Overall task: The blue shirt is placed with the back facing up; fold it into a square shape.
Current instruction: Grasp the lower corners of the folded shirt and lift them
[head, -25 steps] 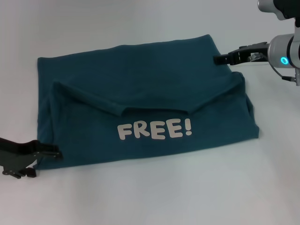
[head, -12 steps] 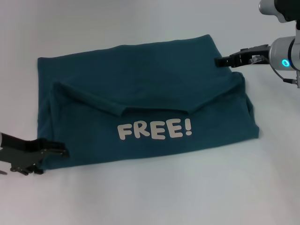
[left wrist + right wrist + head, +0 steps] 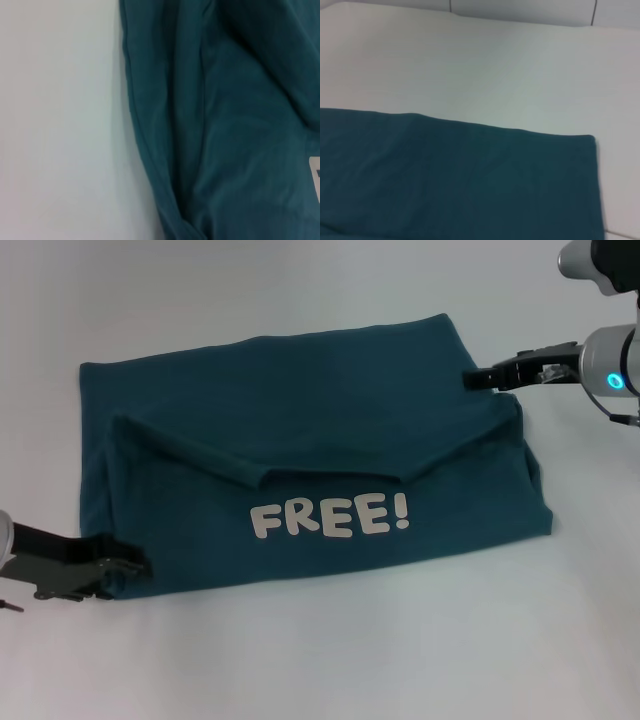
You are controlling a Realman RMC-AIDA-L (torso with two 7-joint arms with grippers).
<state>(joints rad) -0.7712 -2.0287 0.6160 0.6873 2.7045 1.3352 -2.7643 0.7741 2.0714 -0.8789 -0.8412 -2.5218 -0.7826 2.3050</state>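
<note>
The blue shirt (image 3: pixel 300 410) lies flat on the white table, with its near part folded up over the back so that the cream "FREE!" lettering (image 3: pixel 330 517) faces up. A slanted fold ridge crosses it from the left side to the middle. My left gripper (image 3: pixel 138 566) reaches in low from the left and sits at the shirt's near-left corner. My right gripper (image 3: pixel 472 378) is at the far right, its fingertips over the shirt's right edge. The left wrist view shows the shirt's edge (image 3: pixel 150 165) with layered folds. In the right wrist view a flat corner of the shirt (image 3: pixel 445 175) shows.
The white table (image 3: pixel 320 660) surrounds the shirt on all sides. A wall joint (image 3: pixel 520 15) runs along the table's far edge in the right wrist view.
My left gripper has slid right, up to the shirt's near-left corner. My right gripper has drawn back slightly to the right. The shirt's near-left corner has been pushed in to the right; the rest has not moved.
</note>
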